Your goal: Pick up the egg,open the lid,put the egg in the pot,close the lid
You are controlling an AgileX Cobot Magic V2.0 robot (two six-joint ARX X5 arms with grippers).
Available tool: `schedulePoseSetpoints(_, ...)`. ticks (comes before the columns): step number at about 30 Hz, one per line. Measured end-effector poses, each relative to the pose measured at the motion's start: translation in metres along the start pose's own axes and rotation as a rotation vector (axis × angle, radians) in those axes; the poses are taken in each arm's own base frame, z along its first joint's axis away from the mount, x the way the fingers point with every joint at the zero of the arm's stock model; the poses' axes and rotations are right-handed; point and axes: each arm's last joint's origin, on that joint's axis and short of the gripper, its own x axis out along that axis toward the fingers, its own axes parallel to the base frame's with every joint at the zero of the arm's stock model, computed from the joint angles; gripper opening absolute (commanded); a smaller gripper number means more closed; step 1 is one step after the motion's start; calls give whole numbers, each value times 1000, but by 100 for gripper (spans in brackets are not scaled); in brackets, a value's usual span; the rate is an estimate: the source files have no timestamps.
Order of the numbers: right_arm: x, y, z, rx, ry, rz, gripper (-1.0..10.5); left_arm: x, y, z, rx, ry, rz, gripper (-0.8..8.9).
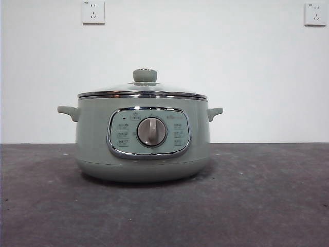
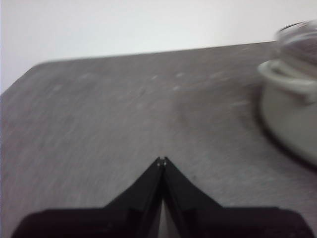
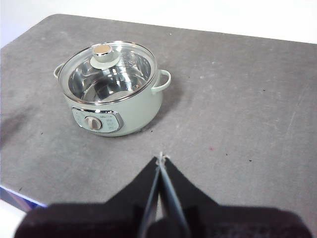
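The pale sage-green pot (image 1: 141,141) stands in the middle of the table, its grey dial (image 1: 151,131) facing the front camera. The lid (image 1: 143,90) rests on it, chrome rim all round and the green knob (image 1: 145,75) on top. From the right wrist view the pot (image 3: 119,106) is seen through the glass lid (image 3: 106,69) with a bare steel inside. The egg is out of view. My right gripper (image 3: 161,158) hangs shut and empty, well short of the pot. My left gripper (image 2: 161,160) is shut and empty too, with the pot's handle (image 2: 285,79) off to one side.
The grey table (image 1: 267,206) runs to a white wall with two sockets (image 1: 93,11). Its rounded far corner (image 2: 34,67) shows in the left wrist view, and a front edge (image 3: 15,196) in the right wrist view.
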Motion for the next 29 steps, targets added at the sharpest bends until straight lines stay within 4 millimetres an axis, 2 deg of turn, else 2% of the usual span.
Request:
schedulePoseSetpoints(7,0,0,0,0,1,0,2,-1,1,-17,-82,25,70,-4)
schedulePoseSetpoints(29,2,0,1,-1,6,-1,1,0,0,-18,-113,39,37,-4)
